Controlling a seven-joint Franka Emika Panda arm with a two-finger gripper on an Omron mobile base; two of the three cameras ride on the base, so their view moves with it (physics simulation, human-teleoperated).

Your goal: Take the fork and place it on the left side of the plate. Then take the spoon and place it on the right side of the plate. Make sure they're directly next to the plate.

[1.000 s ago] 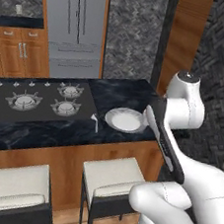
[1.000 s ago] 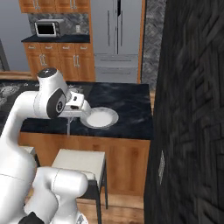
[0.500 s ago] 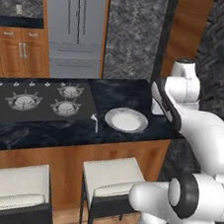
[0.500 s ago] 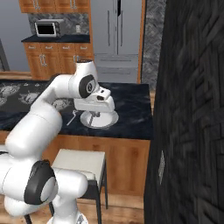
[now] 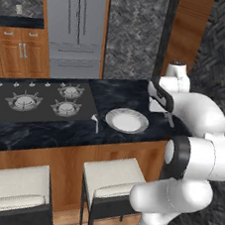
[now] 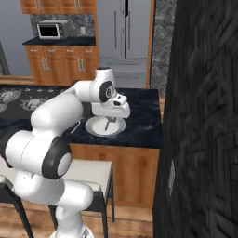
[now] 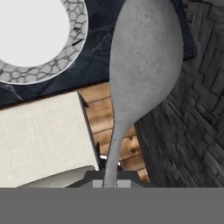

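My gripper is shut on the thin handle of the spoon, whose rounded bowl points away from the hand. In the left base view the gripper hangs above the counter just right of the plate, with the spoon dangling from it. From the hand view, the plate's patterned rim lies to the upper left of the spoon. The fork lies flat on the dark counter close to the plate's left side. In the right base view the hand hovers over the plate.
A gas cooktop fills the counter's left part. Two cushioned stools stand under the counter's front edge. A dark stone wall rises close on the right. A fridge stands behind.
The arm has shifted slightly rightward with the spoon still gripped. Plate and fork have stayed put.
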